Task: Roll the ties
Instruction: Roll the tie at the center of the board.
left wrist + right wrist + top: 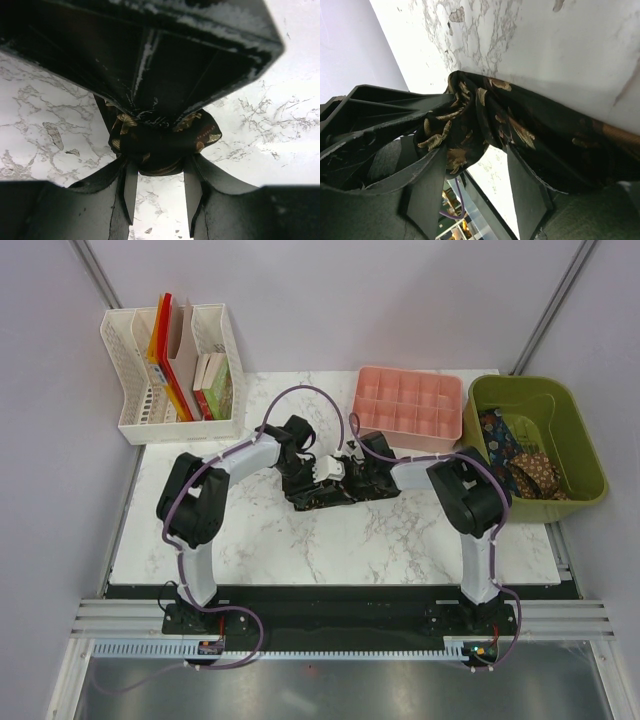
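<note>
A black tie with a gold-brown floral pattern (318,497) lies bunched on the marble table (330,550) at mid-back. My left gripper (322,468) and right gripper (346,468) meet over its left end, tip to tip. In the left wrist view my left gripper (156,162) holds the rolled end of the tie (155,145) between its fingertips, with the right gripper (165,60) just beyond. In the right wrist view my right gripper (477,150) is open, with the bunched tie (470,120) at its tips. More patterned ties (520,455) lie in the green bin.
The green bin (590,475) stands at the right edge. A pink compartment tray (408,405) sits behind the grippers. A white file organizer (175,365) with books stands at the back left. Bare marble lies in front of the tie.
</note>
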You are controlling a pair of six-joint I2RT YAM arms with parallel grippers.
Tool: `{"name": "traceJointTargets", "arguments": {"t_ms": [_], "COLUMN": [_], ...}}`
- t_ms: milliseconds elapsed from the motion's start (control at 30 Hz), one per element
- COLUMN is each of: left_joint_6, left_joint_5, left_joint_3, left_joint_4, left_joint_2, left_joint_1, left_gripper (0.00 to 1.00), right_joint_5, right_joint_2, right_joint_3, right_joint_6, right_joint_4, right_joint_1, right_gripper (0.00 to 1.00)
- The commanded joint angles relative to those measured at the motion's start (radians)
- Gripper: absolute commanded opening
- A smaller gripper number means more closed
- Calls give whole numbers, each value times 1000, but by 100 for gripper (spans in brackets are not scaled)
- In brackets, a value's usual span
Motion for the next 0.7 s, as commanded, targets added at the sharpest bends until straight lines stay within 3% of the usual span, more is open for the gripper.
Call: {"name": "traceJointTargets", "arguments": {"t_ms": [0,267,500,667], "left_joint_6": [41,44,46,49], "left_joint_5": [18,24,30,33], "left_joint_3": [-59,-51,-42,-40], "left_joint_4": [48,37,28,21], "left_joint_2": [126,120,123,120], "left_joint_1": [-32,-27,-21,-15], "left_gripper": [16,15,15,15], "right_joint_5": [-53,-70,-60,-62], "right_joint_2": [-73,-104,-118,-127], "right_joint_3": [-10,-49,-139,-144], "right_joint_6": [-14,29,129,137], "right_joint_4": [14,91,287,292], "right_joint_1": [8,8,6,0], "right_gripper": [60,58,52,52]}}
